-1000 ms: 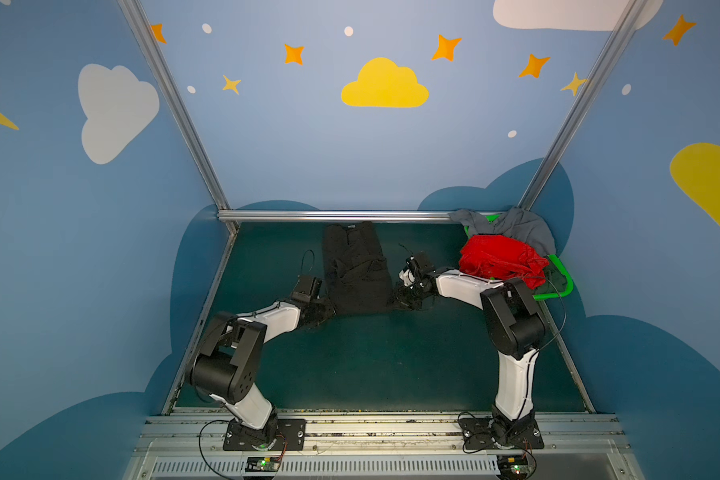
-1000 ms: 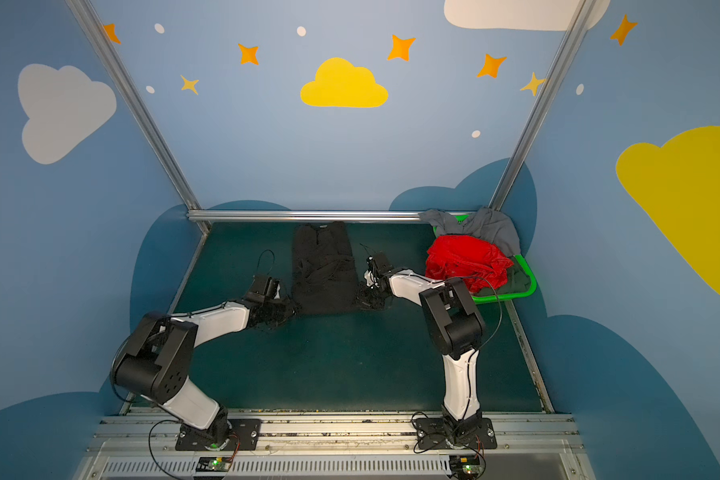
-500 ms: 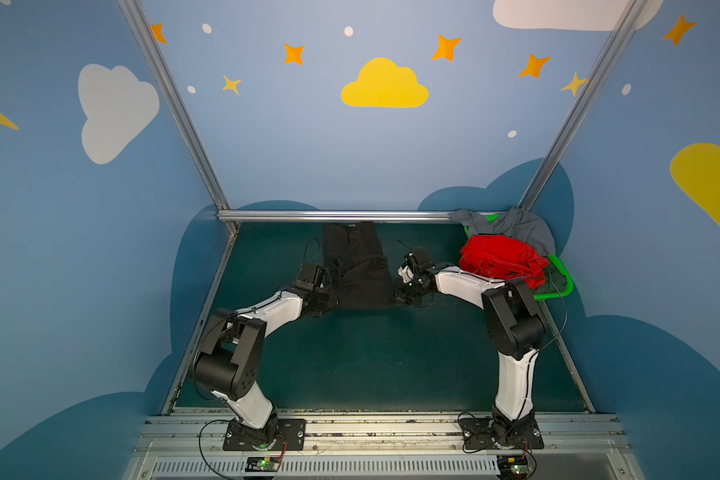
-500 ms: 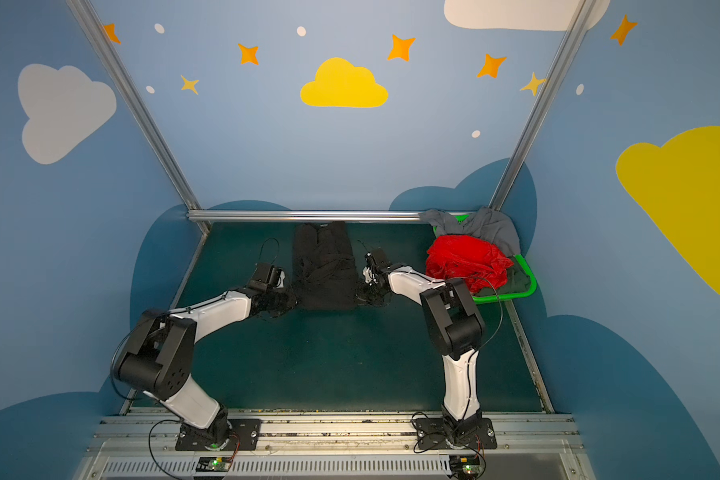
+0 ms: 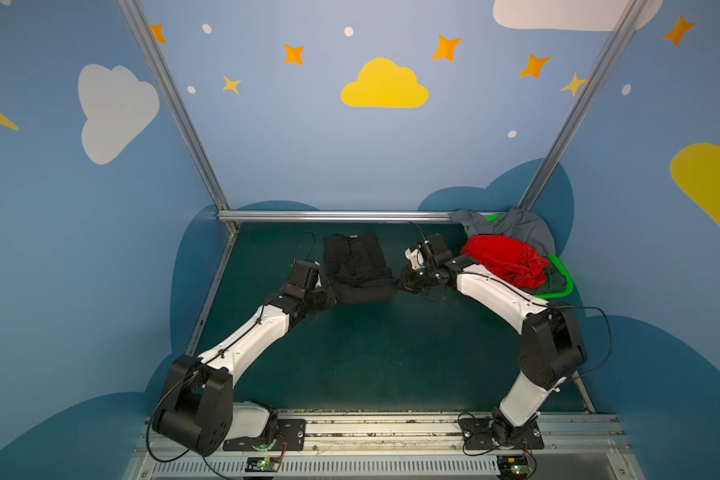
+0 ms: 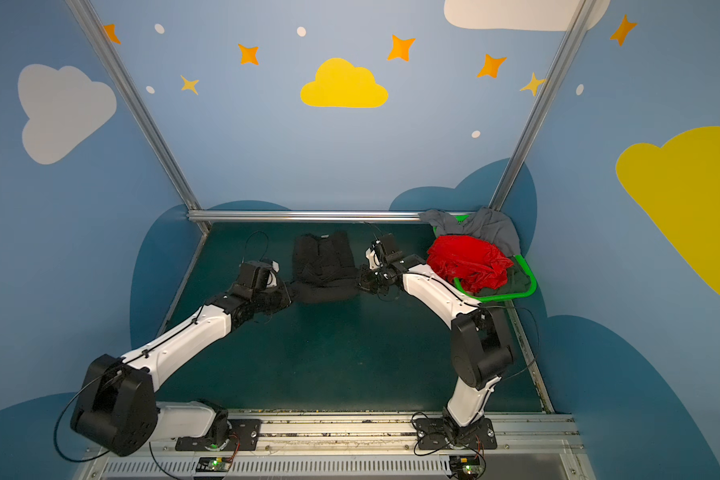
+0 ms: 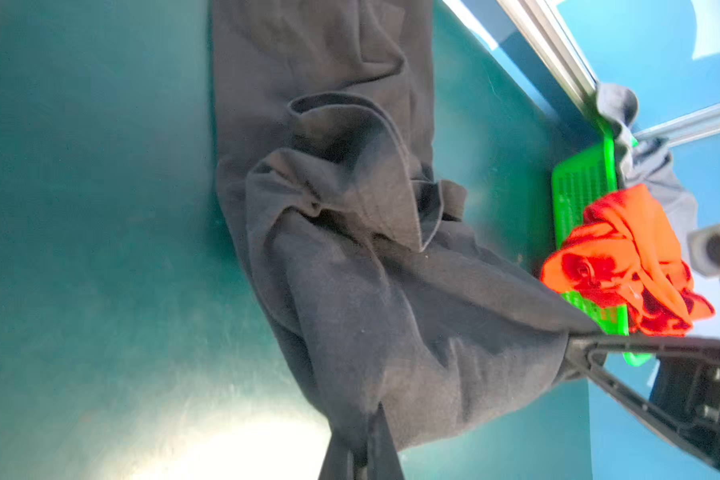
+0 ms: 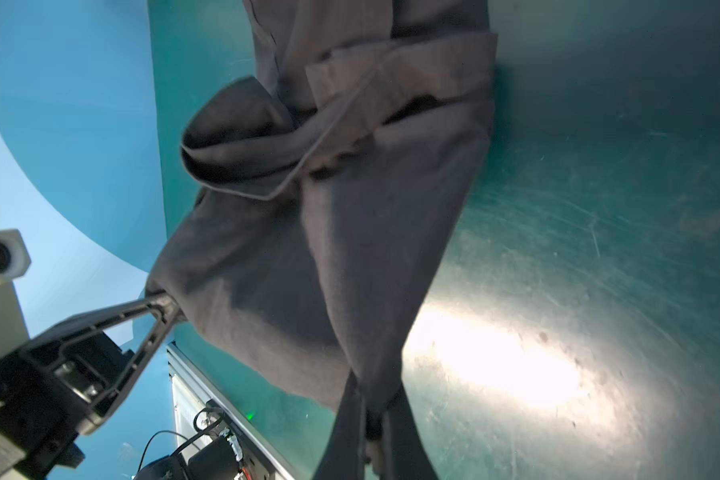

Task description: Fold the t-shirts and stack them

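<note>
The black t-shirt (image 5: pixel 356 266) (image 6: pixel 323 266) lies in a long narrow fold on the green table, running toward the back rail. My left gripper (image 5: pixel 330 297) (image 7: pixel 360 419) is shut on its near left corner. My right gripper (image 5: pixel 400 279) (image 8: pixel 375 392) is shut on its near right corner. The near hem hangs taut between the two grippers, with loose folds bunched above it. The red t-shirt (image 5: pixel 499 257), the grey t-shirt (image 5: pixel 516 226) and a dark green t-shirt (image 5: pixel 554 280) are heaped in the basket at the back right.
The bright green basket (image 5: pixel 560 293) stands against the right wall, just behind my right forearm. An aluminium rail (image 5: pixel 333 216) runs along the table's back edge. Blue painted walls close in the left, back and right sides.
Both grippers have closed on the black t-shirt's near corners. My left gripper has stayed at the cloth, and the near hem is now gathered up between the two.
</note>
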You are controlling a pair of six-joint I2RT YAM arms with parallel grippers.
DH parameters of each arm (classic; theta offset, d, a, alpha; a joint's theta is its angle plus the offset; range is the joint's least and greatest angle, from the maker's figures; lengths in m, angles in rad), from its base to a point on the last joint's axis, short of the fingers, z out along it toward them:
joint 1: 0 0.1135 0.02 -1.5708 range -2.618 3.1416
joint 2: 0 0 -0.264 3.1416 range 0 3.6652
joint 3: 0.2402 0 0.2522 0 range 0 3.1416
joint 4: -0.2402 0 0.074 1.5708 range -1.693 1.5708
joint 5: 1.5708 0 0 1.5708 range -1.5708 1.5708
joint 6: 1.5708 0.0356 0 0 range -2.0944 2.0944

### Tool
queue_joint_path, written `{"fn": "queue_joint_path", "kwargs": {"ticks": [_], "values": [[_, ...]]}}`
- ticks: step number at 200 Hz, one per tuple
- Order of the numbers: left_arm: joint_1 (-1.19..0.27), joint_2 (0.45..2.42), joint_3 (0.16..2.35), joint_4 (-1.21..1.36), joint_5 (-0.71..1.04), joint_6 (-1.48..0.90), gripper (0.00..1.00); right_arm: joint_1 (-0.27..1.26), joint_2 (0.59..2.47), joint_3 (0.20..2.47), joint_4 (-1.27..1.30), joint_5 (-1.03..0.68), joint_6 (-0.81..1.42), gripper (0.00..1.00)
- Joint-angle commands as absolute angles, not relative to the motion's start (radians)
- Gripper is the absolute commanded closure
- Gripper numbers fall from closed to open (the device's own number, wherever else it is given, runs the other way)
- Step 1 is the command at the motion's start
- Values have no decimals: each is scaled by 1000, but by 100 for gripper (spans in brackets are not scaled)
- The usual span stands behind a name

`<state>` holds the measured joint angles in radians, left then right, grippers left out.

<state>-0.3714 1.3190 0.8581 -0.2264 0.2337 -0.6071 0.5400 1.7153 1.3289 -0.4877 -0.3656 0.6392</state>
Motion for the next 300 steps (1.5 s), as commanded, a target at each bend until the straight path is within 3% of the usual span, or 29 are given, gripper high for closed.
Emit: {"fn": "queue_joint_path", "kwargs": {"ticks": [1, 76, 154, 226, 300], "values": [[-390, 1291, 846, -259, 176, -611, 97, 549, 1680, 1287, -503, -353, 644, 100], [-399, 1359, 873, -260, 166, -611, 97, 555, 1770, 1372, -516, -373, 624, 100], [-447, 1257, 737, -205, 136, -701, 97, 589, 1626, 1247, -522, -323, 651, 100], [-581, 954, 682, -363, -42, -752, 97, 731, 1388, 1183, -689, -151, 683, 100], [-592, 864, 704, -394, -79, -731, 97, 786, 1394, 1299, -731, -108, 683, 100]]}}
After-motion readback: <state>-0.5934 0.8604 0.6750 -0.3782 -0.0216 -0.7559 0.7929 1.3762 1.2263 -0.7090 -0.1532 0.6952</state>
